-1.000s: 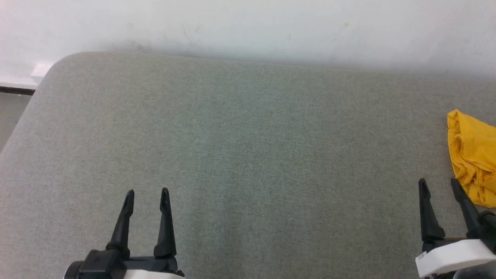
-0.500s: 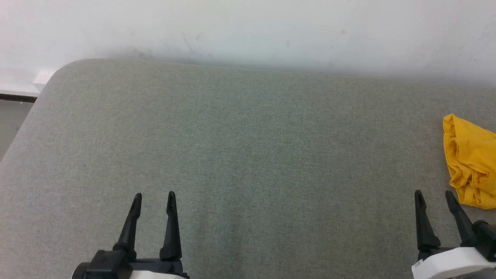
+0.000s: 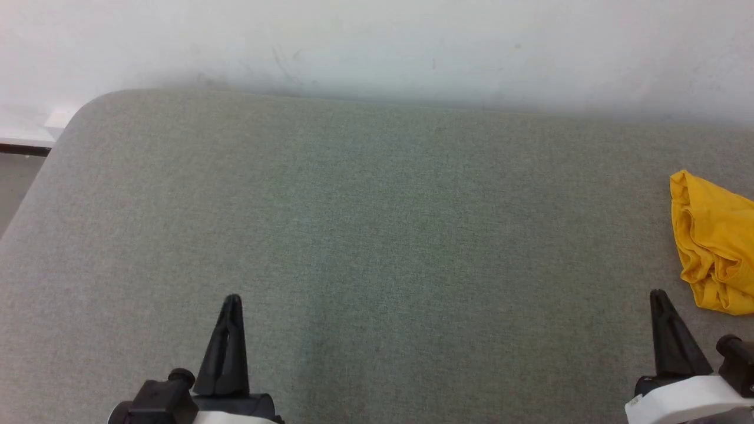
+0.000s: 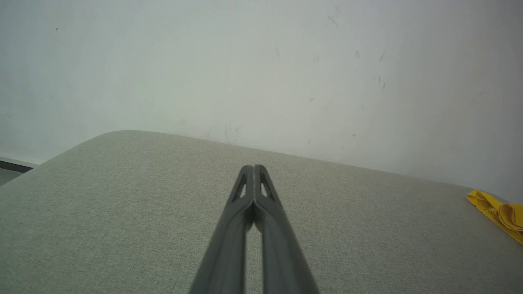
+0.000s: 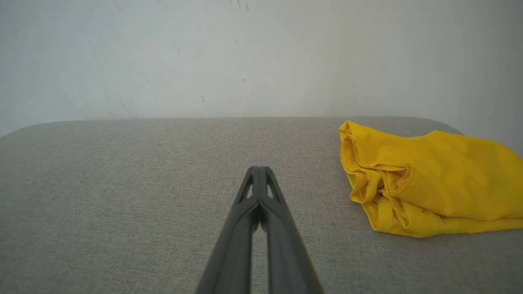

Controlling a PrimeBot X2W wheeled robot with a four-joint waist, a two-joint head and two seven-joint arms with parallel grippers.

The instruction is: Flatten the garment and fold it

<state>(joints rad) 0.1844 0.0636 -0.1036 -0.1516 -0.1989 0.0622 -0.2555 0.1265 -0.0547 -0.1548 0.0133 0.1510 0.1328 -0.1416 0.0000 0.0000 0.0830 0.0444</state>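
The garment is a bright yellow bundle, crumpled and lying on the grey fabric surface at the far right edge of the head view. The right wrist view has the garment to the right of my fingers, loosely heaped with folds at its near end. My right gripper is shut on nothing, a little left of and nearer than the garment, apart from it. My left gripper sits at the lower left, also shut and empty. The left wrist view catches a yellow edge of the garment far right.
A pale wall rises behind the padded surface. The surface's rounded far-left corner drops off to a floor strip and dark skirting.
Both grippers have closed from open to shut. The head camera has shifted slightly, and the grippers sit a little lower in view.
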